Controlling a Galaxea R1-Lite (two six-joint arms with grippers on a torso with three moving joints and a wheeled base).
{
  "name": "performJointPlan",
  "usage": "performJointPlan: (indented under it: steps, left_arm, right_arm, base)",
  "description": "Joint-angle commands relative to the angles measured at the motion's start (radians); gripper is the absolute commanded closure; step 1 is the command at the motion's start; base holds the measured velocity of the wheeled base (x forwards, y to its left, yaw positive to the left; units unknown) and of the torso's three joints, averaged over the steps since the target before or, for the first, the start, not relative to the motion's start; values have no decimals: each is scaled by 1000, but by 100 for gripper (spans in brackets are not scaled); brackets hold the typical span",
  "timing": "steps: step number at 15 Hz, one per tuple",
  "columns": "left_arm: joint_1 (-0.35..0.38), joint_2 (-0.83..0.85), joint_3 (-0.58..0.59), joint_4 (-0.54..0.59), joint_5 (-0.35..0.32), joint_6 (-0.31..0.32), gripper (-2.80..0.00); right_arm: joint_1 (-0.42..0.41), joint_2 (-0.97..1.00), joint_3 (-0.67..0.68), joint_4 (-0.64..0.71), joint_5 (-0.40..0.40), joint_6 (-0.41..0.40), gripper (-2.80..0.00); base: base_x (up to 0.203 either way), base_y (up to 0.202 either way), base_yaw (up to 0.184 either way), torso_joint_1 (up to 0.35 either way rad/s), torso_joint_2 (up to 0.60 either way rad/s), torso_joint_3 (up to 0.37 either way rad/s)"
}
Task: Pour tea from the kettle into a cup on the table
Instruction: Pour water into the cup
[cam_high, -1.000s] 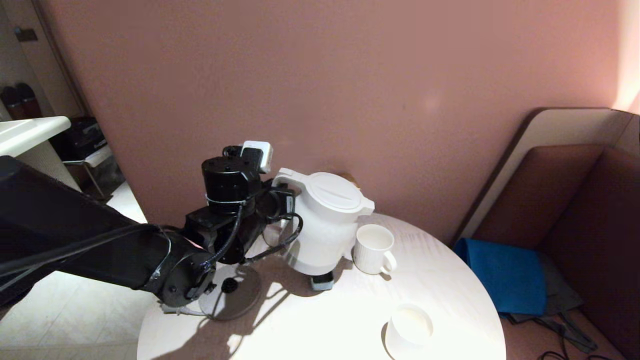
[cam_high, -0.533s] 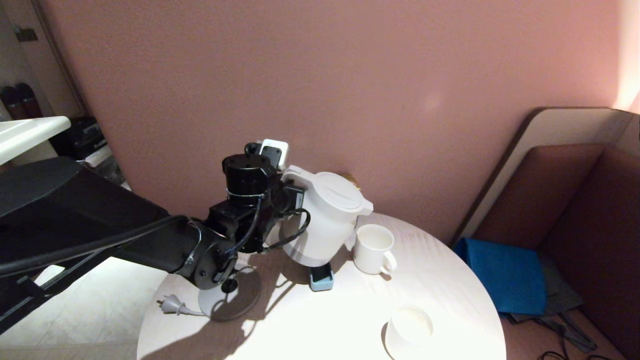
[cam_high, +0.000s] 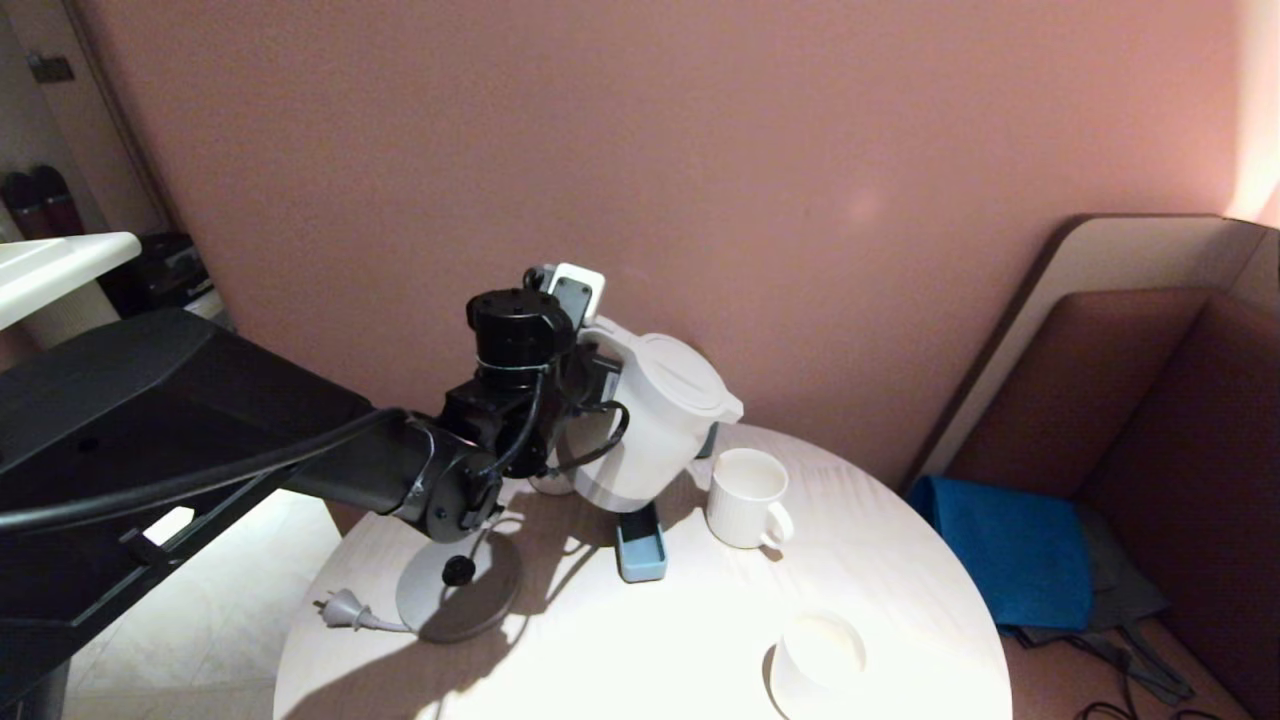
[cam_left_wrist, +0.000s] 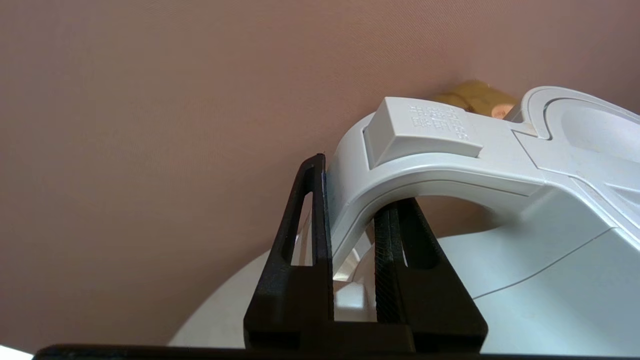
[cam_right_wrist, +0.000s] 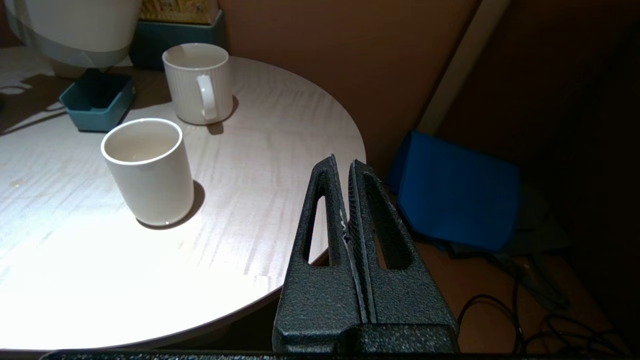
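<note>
The left gripper (cam_left_wrist: 350, 200) has its jaws pinching the loop handle of the kettle (cam_high: 655, 420), which hangs tilted above the desk (cam_high: 880, 600), clear of its grey base (cam_high: 460, 595), spout just beside the ribbed cup (cam_high: 745, 497). The narrow pinch could let the kettle swivel under its own weight (a full one likely sooner), sending tea onto the desk or into the small blue tray (cam_high: 640, 545). The right gripper (cam_right_wrist: 346, 200), jaws pressed together, idles off the desk's edge.
</note>
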Motion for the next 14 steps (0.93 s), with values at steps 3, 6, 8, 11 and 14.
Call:
performJointPlan:
  steps: [3,6,8,11,14]
  left_arm:
    - [0,26,-34,-3,1,40,0]
    - [-2,31,-76,53,1,51,0]
    - [-4,37,-97,69,0,78,0]
    - [-12,51,-149,76,-2,141,0]
    - [-37,71,-211,116,-2,151,0]
  right_arm:
    - [0,1,0,0,1,-1,0]
    - [0,1,0,0,1,-1,0]
    - [0,1,0,0,1,-1,0]
    - [0,1,0,0,1,-1,0]
    - [0,1,0,0,1,-1,0]
  base:
    - [0,0,0,0,0,0]
    - [0,0,0,0,0,0]
    - [0,0,0,0,0,0]
    - [0,0,0,0,0,0]
    - [0,0,0,0,0,0]
